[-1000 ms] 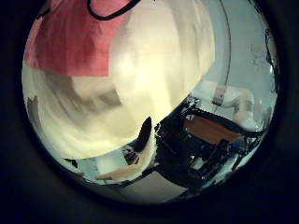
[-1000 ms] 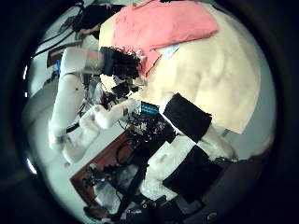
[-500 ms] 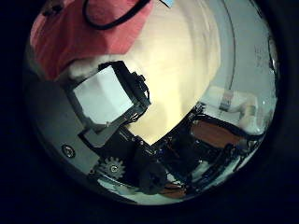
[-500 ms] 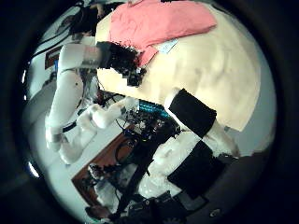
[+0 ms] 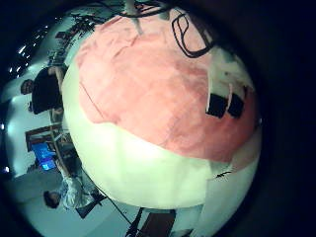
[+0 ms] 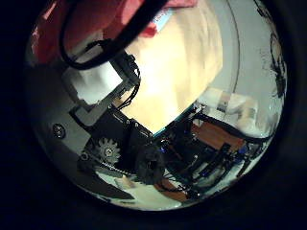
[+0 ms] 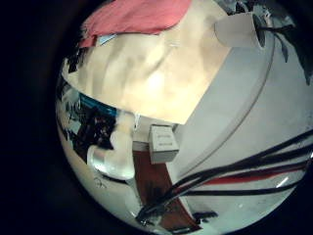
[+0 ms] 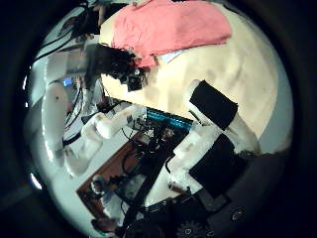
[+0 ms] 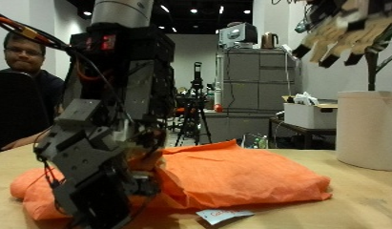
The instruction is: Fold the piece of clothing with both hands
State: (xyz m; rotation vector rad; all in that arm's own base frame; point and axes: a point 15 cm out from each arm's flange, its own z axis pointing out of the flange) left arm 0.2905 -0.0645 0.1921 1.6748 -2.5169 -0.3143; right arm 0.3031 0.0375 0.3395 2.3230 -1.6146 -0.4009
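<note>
An orange piece of clothing [image 9: 240, 176] lies bunched on the light wooden table [image 9: 361, 202], a small white tag [image 9: 221, 216] showing at its front edge. My left hand [image 9: 110, 143] is down on the clothing's end, its fingers curled into the cloth. The left little finger side palm view is filled by the clothing [image 5: 148, 89], with fingertips [image 5: 223, 102] pressed on it. My right hand [image 9: 348, 31] hangs high above the table with relaxed fingers that hold nothing. From there, the right thumb side palm view takes in the whole clothing [image 8: 178, 25] and the left hand [image 8: 117, 61] at its edge.
A tall white cylinder [image 9: 368, 129] stands on the table below my right hand, and it also shows in the right little finger side palm view as the white cylinder [image 7: 240, 29]. The table's edge [image 7: 210, 93] runs close by it.
The left hand's fingers have curled in across its thumb side palm view, and the hand has come closer to the cloth. The right hand stays raised and has shifted only slightly.
</note>
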